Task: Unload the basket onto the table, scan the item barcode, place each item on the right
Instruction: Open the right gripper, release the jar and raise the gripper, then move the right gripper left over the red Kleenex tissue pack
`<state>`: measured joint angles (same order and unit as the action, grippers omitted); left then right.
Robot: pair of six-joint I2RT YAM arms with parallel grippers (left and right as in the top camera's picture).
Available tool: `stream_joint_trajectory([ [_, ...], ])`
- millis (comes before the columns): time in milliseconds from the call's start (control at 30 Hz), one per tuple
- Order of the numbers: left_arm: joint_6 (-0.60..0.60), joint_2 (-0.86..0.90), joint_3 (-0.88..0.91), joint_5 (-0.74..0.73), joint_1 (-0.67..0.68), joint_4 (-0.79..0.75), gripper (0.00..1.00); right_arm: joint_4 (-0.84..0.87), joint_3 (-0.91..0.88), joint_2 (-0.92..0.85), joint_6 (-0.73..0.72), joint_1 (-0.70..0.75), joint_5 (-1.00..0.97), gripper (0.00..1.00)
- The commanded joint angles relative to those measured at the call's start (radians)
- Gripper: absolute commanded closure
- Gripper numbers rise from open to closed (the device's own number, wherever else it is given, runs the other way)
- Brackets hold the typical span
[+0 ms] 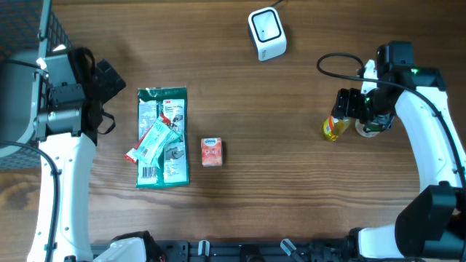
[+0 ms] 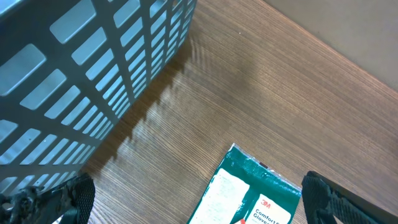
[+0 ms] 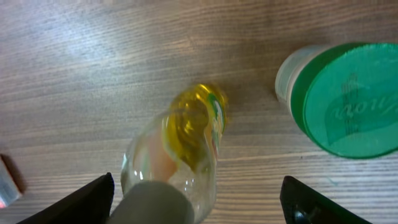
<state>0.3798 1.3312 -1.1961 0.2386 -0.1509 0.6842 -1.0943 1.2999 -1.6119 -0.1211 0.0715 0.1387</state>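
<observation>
Right wrist: bottle (image 3: 186, 140) within right gripper (image 3: 198, 193)

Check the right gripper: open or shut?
Open: the right gripper has its dark fingers wide apart, either side of the clear plastic bottle of yellow liquid, not touching it.

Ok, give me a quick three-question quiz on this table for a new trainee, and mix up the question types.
1. Fill in: in the overhead view, the white scanner sits near the ___ edge of the picture.
2. True or false: the right gripper is shut on the yellow bottle.
3. What lies on the green glove packet? A) the scanner B) a red-and-white sachet C) nothing

Key: 1 top. 2 false: the jaws stand open on either side of the bottle. 3 B.
</observation>
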Motion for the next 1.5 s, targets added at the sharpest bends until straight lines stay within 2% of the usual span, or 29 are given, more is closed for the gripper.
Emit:
stream_joint_trajectory([
  [0, -0.009, -0.001, -0.003, 0.005, -0.004, -0.003, 0.0, 0.007, 0.035, -0.011, 0.04, -0.007, 0.004, 0.15],
  [267, -0.009, -0.001, -0.003, 0.005, -0.004, -0.003, 0.0, -0.107, 0.362, -0.011, 0.032, -0.018, -0.01, 0.16],
  [400, -0.009, -0.001, -0.003, 0.005, -0.004, -0.003, 0.0, -0.158, 0.478, -0.011, 0.01, -0.079, 0.051, 0.19],
  [567, -0.009, -0.001, -0.004, 0.005, -0.004, -0.003, 0.0, -0.158, 0.472, -0.013, 0.009, -0.22, 0.264, 0.27],
  [700, -0.009, -0.001, -0.004, 0.005, -0.004, -0.003, 0.0, -0.139, 0.472, -0.031, -0.018, -0.372, 0.304, 0.33],
  [833, -0.009, -0.001, -0.004, 0.005, -0.004, -0.003, 0.0, -0.101, 0.472, -0.061, -0.05, -0.521, 0.302, 0.34],
  [1067, -0.009, -0.001, -0.003, 0.005, -0.004, -0.003, 0.0, -0.081, 0.465, -0.16, -0.251, -0.707, 0.122, 0.32],
  [1267, -0.009, -0.001, -0.003, 0.005, -0.004, -0.003, 0.0, -0.065, 0.459, -0.263, -0.256, -0.793, 0.116, 0.26],
  [1467, -0.009, -0.001, -0.004, 0.005, -0.004, -0.003, 0.0, -0.052, 0.459, -0.378, -0.275, -0.813, 0.116, 0.24],
])
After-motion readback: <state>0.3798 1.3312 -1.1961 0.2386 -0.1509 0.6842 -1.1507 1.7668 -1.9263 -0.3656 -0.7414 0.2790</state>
